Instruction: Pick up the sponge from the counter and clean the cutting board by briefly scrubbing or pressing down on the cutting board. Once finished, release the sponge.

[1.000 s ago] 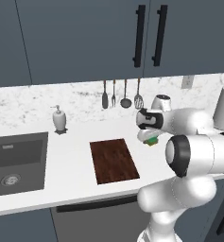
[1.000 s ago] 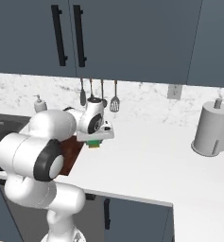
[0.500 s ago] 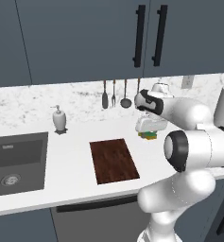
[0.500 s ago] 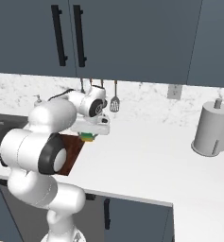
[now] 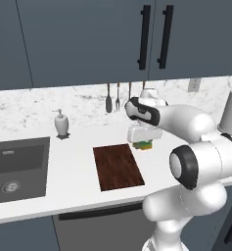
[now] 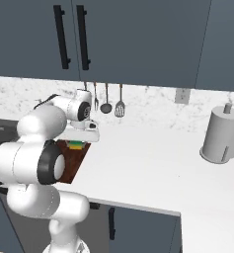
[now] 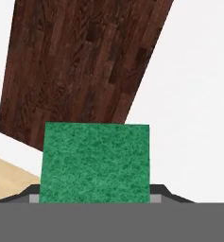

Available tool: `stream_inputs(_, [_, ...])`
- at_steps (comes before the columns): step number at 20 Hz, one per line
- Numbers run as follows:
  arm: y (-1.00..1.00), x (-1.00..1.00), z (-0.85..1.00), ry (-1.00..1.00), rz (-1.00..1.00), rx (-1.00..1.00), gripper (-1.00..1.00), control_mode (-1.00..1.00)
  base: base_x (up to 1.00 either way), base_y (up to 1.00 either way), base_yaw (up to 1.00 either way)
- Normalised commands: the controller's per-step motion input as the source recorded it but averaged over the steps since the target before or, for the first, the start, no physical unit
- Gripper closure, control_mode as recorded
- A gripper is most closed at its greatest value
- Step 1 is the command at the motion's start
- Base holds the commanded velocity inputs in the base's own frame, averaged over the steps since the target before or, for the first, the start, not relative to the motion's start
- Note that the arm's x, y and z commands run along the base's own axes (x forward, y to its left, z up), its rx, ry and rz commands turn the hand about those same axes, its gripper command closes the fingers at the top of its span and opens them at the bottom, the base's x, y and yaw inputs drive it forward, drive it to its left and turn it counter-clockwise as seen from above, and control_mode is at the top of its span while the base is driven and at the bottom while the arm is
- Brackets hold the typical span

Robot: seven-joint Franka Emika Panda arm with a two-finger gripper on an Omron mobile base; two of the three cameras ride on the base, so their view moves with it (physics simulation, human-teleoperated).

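From the left base view we saw the white arm bent forward over the counter [image 5: 78,162], its hand turned downward and the gripper [image 5: 144,140] poised just past the right edge of the cutting board [image 5: 117,166]. The sponge [image 5: 145,145] sat directly under the hand, pinched between the fingers, its green top and yellow layer peeking out below the white housing. In the right base view we found the gripper [image 6: 79,140] above the board's far corner, the sponge [image 6: 78,145] tucked beneath it. Through the hand view, we looked down on the sponge [image 7: 95,163] held between the fingers, its green face toward us, the cutting board [image 7: 80,66] lying beyond the fingertips and white counter [image 7: 193,104] to their right.
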Motion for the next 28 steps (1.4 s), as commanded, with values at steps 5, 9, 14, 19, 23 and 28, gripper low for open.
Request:
stream_inputs(5, [0.53, -0.46, -0.02, -0.13, 0.00, -0.12, 1.00, -1.00, 0.00, 0.00, 0.00])
stream_inputs(9, [0.46, -0.06, 0.00, 0.00, 0.00, -0.01, 1.00, -1.00, 0.00, 0.00, 0.00])
stream_inputs(14, [0.38, 0.01, -0.10, 0.00, 0.00, -0.03, 1.00, -1.00, 0.00, 0.00, 0.00])
stream_inputs(19, [0.35, 0.19, -0.24, -0.04, 0.00, -0.03, 1.00, -1.00, 0.00, 0.00, 0.00])
stream_inputs(23, [0.27, 0.16, -0.29, -0.07, 0.00, -0.01, 1.00, -1.00, 0.00, 0.00, 0.00])
stream_inputs(28, [0.09, 0.03, -0.36, 0.00, 0.00, 0.00, 1.00, -1.00, 0.00, 0.00, 0.00])
